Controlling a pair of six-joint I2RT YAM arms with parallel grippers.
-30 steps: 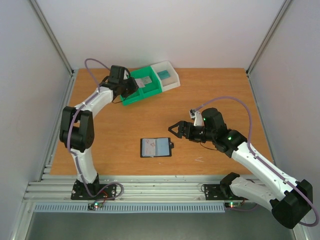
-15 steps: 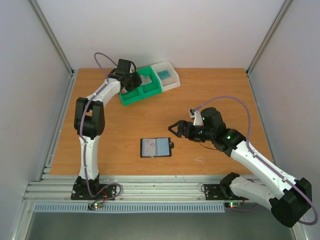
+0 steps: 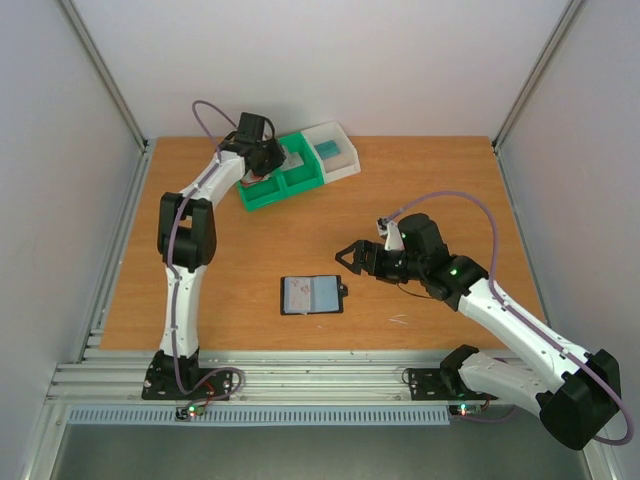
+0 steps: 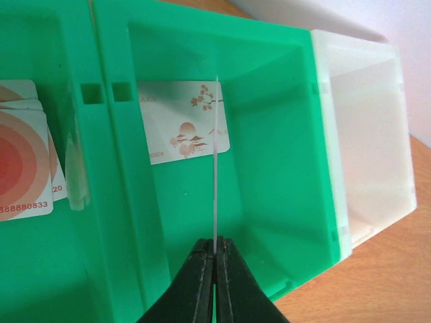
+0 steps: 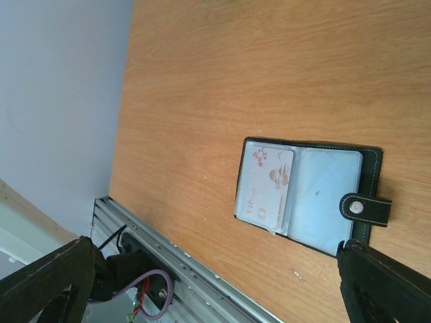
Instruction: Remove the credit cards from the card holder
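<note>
At the upper left of the top view, the left gripper (image 3: 262, 160) is pinched shut on one of the credit cards (image 4: 215, 168). It holds the card edge-on over a compartment of the green bin (image 4: 269, 202), above a flat card (image 4: 185, 128) on the bin floor. The card holder (image 3: 313, 295) lies open at centre frame with a pocketed card (image 5: 264, 183) in its left half, long axis up and down the frame. The right gripper (image 3: 352, 258), jaws spread wide, hovers just to its upper right and is by far the nearer arm.
</note>
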